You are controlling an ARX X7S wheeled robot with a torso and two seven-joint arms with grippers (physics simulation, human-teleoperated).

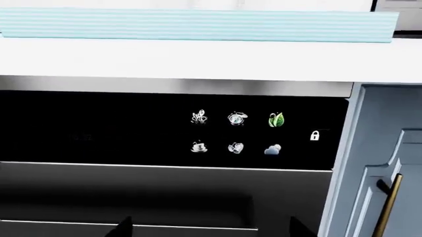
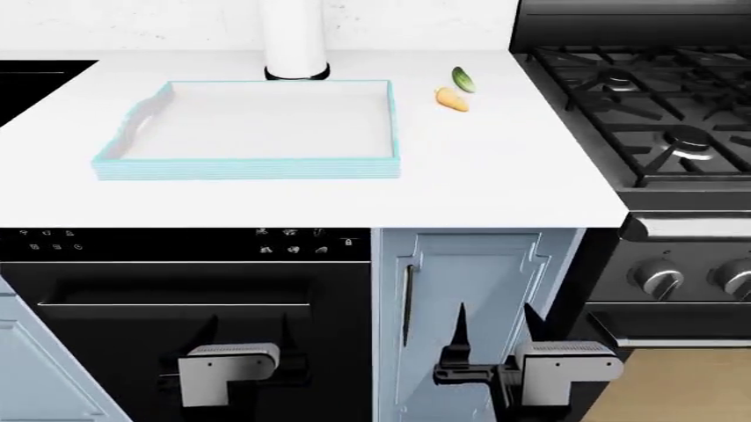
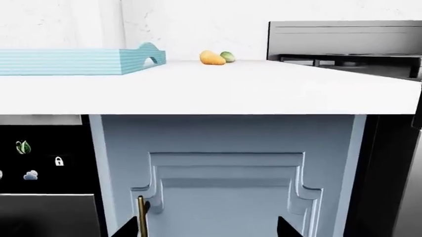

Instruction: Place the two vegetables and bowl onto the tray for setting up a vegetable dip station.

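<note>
The tray (image 2: 246, 167), white-floored with a light blue rim, lies empty on the white counter; its rim also shows in both wrist views (image 1: 197, 24) (image 3: 72, 61). To its right, near the back wall, lie the dark green cucumber (image 2: 463, 79) (image 3: 228, 56) and the orange carrot (image 2: 451, 100) (image 3: 212, 58), side by side. The bowl is out of view. Both grippers hang below counter height. My left gripper (image 2: 246, 330) (image 1: 211, 229) is open before the black appliance front. My right gripper (image 2: 497, 330) (image 3: 207, 229) is open before the blue cabinet door. Neither holds anything.
A tall white cylinder with a black base (image 2: 294, 40) stands behind the tray. A gas stove (image 2: 645, 105) borders the counter on the right. Below are a black appliance with an icon panel (image 1: 237, 133) and a cabinet door with a brass handle (image 2: 407, 303).
</note>
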